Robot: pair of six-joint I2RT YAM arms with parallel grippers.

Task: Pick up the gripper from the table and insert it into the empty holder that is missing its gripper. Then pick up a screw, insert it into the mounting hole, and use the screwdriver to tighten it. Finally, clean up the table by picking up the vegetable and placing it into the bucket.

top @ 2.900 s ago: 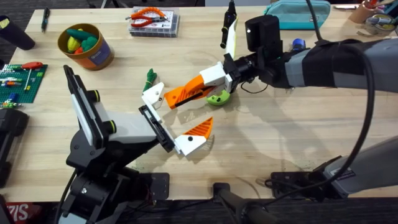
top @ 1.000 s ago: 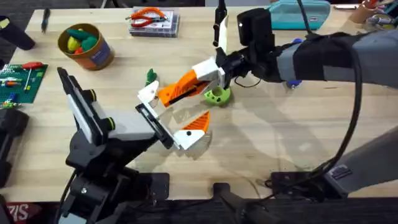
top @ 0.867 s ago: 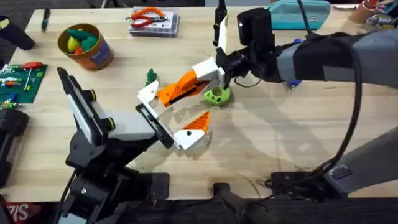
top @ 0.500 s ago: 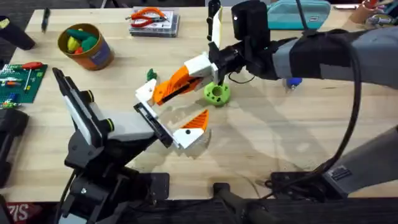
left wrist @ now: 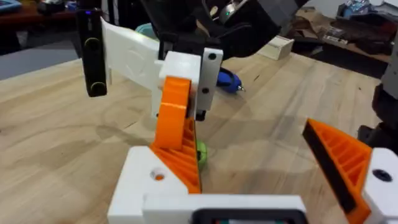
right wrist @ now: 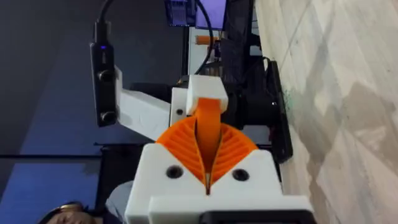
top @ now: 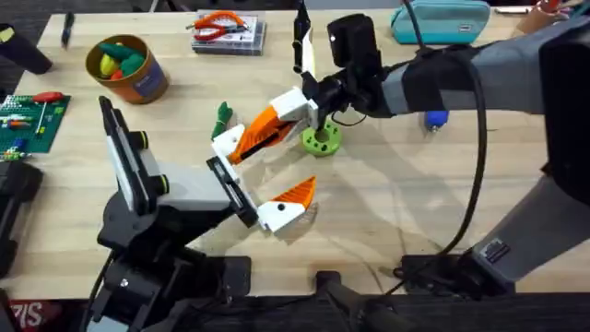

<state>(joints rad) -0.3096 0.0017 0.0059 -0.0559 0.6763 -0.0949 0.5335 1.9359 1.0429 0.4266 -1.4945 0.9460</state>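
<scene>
My right gripper reaches in from the right, shut on the loose white-and-orange gripper. That piece's white base lies at the free end of my left arm's black holder bar; whether it is seated I cannot tell. The left gripper is open, its mounted orange finger far from the held piece. A dark green vegetable lies just beyond the held piece. The yellow-orange bucket stands at the far left, holding toy vegetables. The screw is out of view.
A lime-green ring sits under my right gripper. A blue-handled tool resembling a screwdriver lies to the right. A clear parts box with orange pliers and a teal pouch sit at the back. A green board lies at the left edge.
My right gripper has carried the loose gripper leftward and a little away from the front edge. The left arm shifted slightly, keeping its holder bar at the piece's white base.
</scene>
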